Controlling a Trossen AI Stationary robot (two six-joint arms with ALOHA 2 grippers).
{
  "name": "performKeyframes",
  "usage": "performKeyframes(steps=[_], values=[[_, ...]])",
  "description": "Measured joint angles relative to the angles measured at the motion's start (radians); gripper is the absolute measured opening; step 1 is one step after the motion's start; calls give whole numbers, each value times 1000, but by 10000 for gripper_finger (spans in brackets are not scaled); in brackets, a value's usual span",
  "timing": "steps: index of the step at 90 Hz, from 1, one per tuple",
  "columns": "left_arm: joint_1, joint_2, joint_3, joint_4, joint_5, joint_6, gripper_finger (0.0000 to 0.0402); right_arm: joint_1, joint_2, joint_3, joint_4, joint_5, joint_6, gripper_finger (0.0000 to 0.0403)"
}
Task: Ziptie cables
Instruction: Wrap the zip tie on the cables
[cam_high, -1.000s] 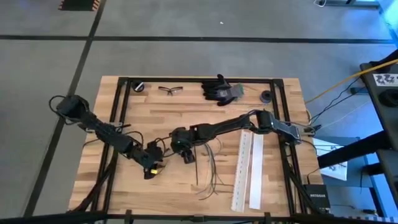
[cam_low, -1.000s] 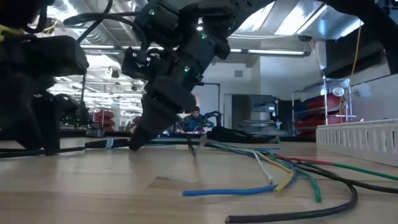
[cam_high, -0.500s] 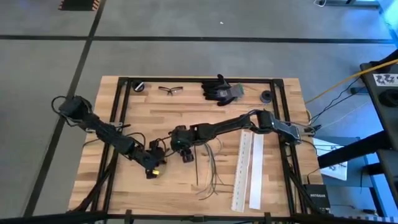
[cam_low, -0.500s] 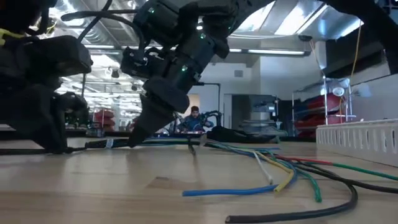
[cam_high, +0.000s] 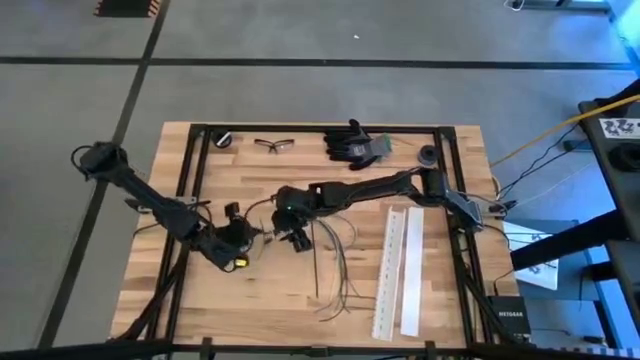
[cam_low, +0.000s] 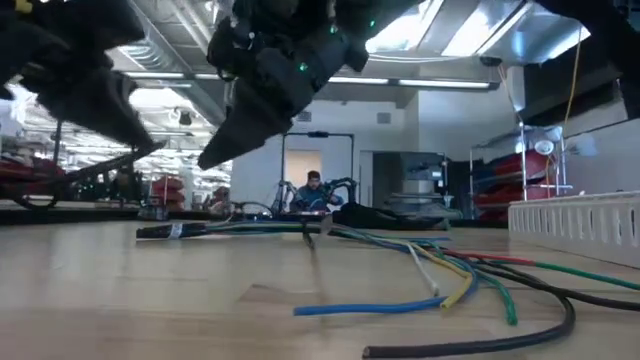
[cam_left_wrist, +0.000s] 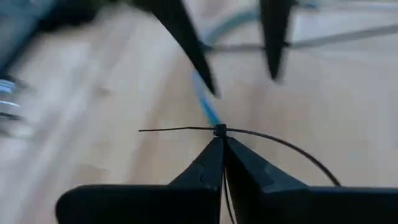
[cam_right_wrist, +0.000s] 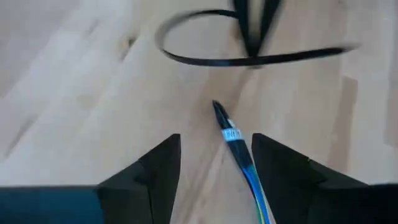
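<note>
Cables gathered, tie looped but not yet around them.

On the bench the cables lie loose, so threading and cinching are still yours to do. Your left end effector is pinched closed on the zip tie, just beside the bundle's tip; your right end effector hangs spread apart, empty, straddling that tip.

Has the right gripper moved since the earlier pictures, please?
Yes. In the low view the right gripper has lifted off the table, rising clear of the cables that lie flat there.
</note>
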Motion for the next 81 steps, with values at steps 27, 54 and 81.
performKeyframes(steps=[27,54,81], values=[[-8,3,-24,9,-85,2,0,-10,88,-1,54,0,14,183],[-8,4,-25,16,-97,-3,0,-10,150,1,125,61,-32,157],[-8,5,-24,57,-105,26,0,-12,126,0,34,-3,12,15]])
